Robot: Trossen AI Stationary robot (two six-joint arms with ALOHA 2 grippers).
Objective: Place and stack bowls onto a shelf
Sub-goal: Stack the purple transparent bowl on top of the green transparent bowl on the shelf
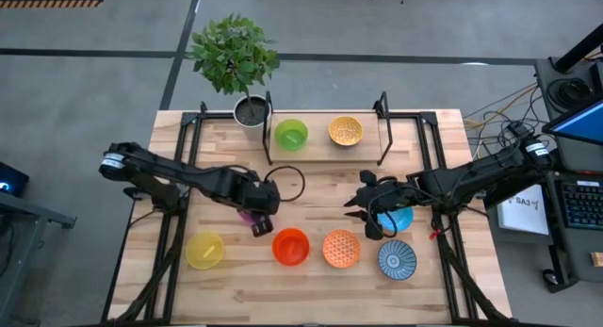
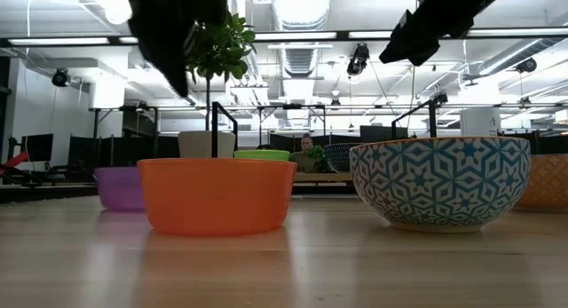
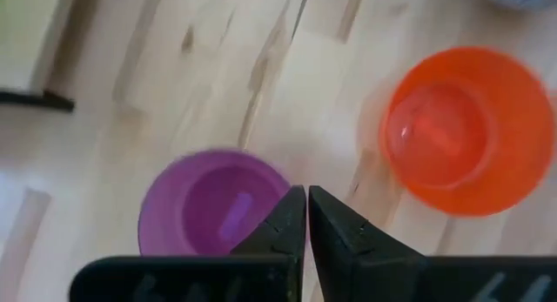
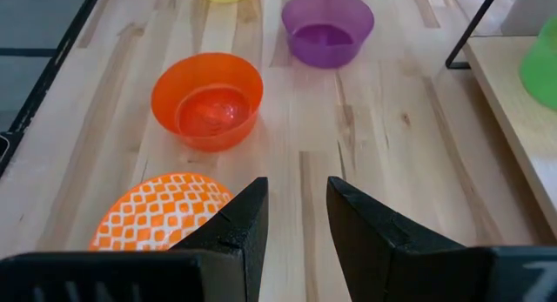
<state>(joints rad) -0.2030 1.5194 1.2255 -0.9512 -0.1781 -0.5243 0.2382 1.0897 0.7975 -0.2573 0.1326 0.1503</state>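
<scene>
My left gripper (image 1: 257, 225) (image 3: 307, 217) is shut and hangs above the near rim of the purple bowl (image 1: 247, 217) (image 3: 209, 206), which stands on the table. My right gripper (image 1: 361, 217) (image 4: 296, 206) is open and off the table, beside the light blue bowl (image 1: 399, 218) that its arm partly hides. Near the front edge stand a yellow bowl (image 1: 204, 250), the red-orange bowl (image 1: 290, 245), the dotted orange bowl (image 1: 340, 249) and the blue-and-white bowl (image 1: 397, 259). On the shelf (image 1: 320, 150) sit a green bowl (image 1: 290, 134) and a dotted yellow bowl (image 1: 345, 130).
A white pot (image 1: 251, 110) with a leafy plant stands at the shelf's left end. Black posts (image 1: 382, 129) rise at the shelf's sides. Bare wood lies between the two grippers and on the shelf's right part.
</scene>
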